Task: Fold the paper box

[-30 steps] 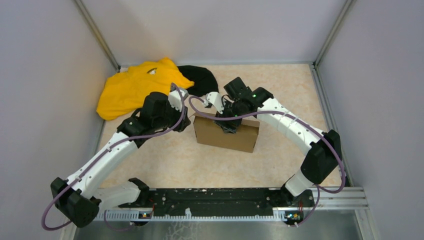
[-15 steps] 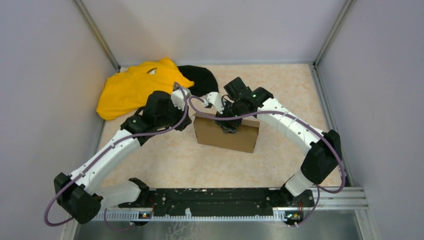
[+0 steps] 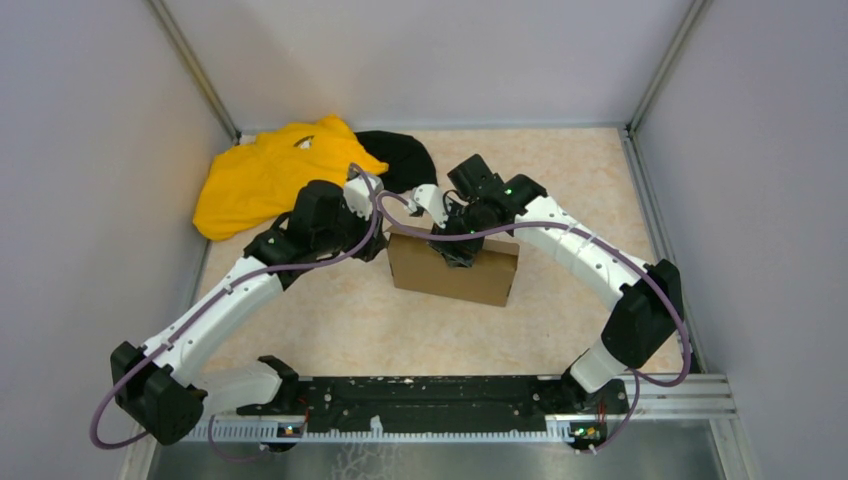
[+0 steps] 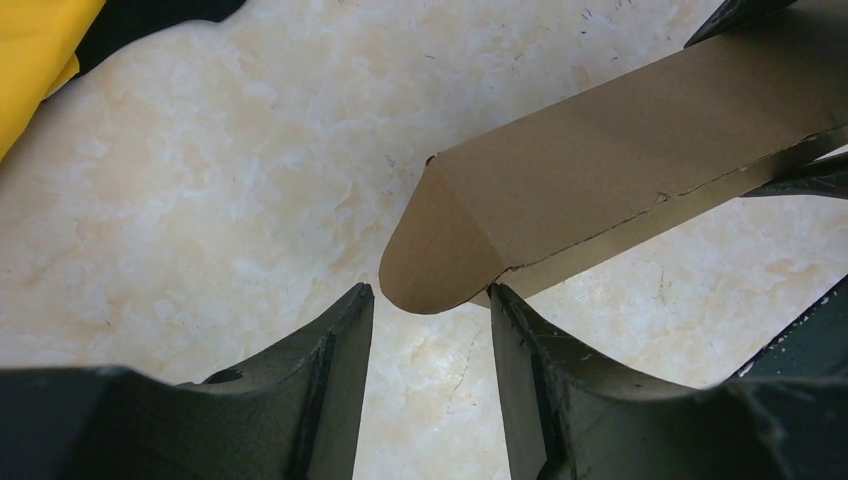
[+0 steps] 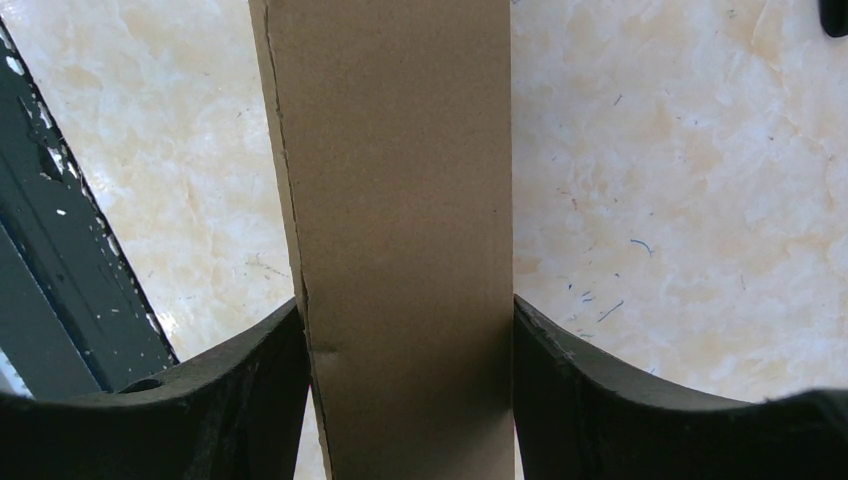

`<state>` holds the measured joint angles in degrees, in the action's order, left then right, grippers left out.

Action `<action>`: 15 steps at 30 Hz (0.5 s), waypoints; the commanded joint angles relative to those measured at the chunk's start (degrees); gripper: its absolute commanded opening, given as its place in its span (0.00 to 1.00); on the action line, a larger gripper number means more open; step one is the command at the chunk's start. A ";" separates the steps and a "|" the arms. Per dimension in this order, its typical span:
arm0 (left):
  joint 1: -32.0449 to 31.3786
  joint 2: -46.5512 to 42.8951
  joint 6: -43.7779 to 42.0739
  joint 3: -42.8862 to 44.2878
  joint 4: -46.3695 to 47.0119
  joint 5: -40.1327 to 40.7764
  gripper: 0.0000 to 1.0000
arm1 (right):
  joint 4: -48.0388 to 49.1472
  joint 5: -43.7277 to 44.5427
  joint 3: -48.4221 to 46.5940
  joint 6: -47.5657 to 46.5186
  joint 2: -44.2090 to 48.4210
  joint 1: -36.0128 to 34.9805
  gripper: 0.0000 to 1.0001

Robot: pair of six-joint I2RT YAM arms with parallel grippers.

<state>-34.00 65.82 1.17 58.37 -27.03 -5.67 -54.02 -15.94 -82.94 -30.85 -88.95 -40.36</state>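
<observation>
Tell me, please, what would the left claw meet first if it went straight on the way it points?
Most likely the rounded flap tip of the paper box, lying just ahead between the open fingers of the left claw; depth is unclear.

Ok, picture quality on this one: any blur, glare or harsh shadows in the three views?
Top external view: even, soft light, no glare, the paper box sharp with only a faint shadow. Left wrist view: the box's rounded flap is crisp, the dark fingers underexposed and slightly soft. Right wrist view: the cardboard is in focus, the table bright but not blown out.
</observation>
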 commanded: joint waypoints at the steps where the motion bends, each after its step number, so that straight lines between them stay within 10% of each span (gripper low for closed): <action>1: 0.06 0.36 -2.09 2.40 1.96 0.92 0.53 | 1.26 -1.36 -2.32 -0.06 1.38 -0.57 0.61; 15: -0.01 2.00 -2.30 3.44 3.39 0.32 0.41 | 0.85 -1.45 -2.53 -0.17 1.18 -0.58 0.61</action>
<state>-34.00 66.89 -0.12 60.10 -25.74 -4.99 -54.02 -16.08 -82.94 -30.83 -88.95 -40.36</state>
